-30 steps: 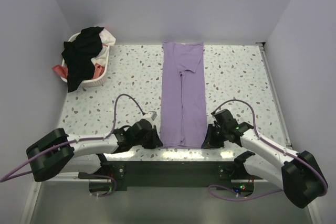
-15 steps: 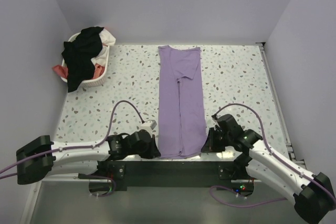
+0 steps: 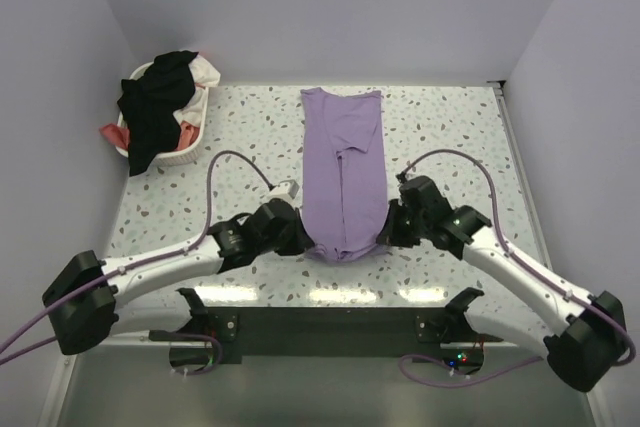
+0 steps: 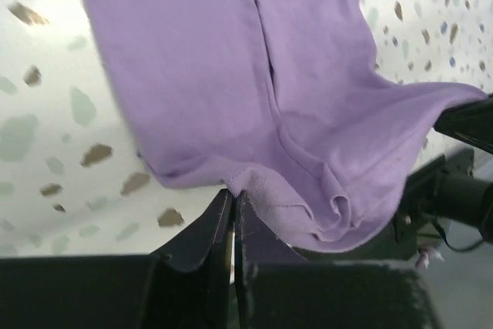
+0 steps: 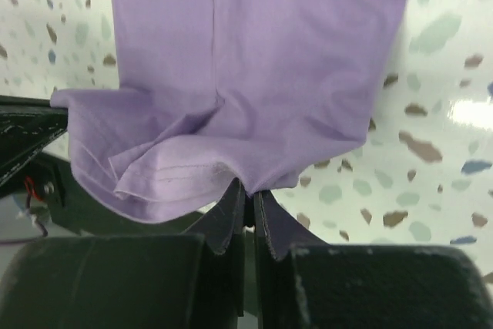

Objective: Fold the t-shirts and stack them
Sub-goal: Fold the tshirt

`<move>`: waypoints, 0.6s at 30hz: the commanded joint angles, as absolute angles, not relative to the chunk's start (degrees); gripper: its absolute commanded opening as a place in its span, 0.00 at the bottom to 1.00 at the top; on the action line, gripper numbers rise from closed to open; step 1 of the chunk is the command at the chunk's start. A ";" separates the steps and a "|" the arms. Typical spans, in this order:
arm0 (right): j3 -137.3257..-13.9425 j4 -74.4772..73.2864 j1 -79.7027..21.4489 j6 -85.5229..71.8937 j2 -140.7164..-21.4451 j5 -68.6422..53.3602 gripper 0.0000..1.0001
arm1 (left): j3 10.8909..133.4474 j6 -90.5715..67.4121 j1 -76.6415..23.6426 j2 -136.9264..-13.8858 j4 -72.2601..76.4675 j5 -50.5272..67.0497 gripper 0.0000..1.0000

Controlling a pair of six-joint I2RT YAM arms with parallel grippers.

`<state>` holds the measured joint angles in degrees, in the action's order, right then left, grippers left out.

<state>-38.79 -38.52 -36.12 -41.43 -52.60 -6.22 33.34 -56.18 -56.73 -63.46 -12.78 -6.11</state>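
While we pinch the near end of the shirt (image 3: 343, 172), the job is only part done. Our left gripper (image 3: 300, 237) has its fingers pressed tight on the shirt's near left corner. Our right gripper (image 3: 388, 229) has its fingers pressed tight on the near right corner. Both wrist views show purple cloth bunched up right at the fingertips.

The shirt lies as a long thin strip down the middle of the table (image 3: 450, 147). Its far end rests flat close to the far edge. Its near end is lifted off the table between our two grippers, a little way in from the near edge.

We think the sides and sleeves are already folded in, because the strip is so narrow. The next fold looks like it is just starting: we need to carry the near end over to the far end and lay it down flat. After that the shirt must go on a stack, and we see no stack yet.

More clothes (image 3: 155, 112) are piled in the basket (image 3: 192, 150) at the far left corner. Those are not folded at all, so we think most of the job is left.
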 commanded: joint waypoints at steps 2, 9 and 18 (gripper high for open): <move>-48.57 -30.34 -36.30 -37.36 -63.79 4.98 0.00 | 41.98 -50.19 -50.81 -69.77 -9.41 -5.70 0.00; -61.87 -26.11 -33.59 -33.93 -80.32 10.55 0.00 | 53.60 -48.52 -42.99 -85.14 -7.47 -7.29 0.00; -73.29 -22.59 -25.85 -32.08 -96.39 5.45 0.00 | 66.96 -47.46 -36.66 -99.65 -8.70 -7.29 0.00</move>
<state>-69.12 -25.65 -28.18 -33.63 -92.86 6.24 62.63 -49.56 -38.09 -97.19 -9.85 -6.74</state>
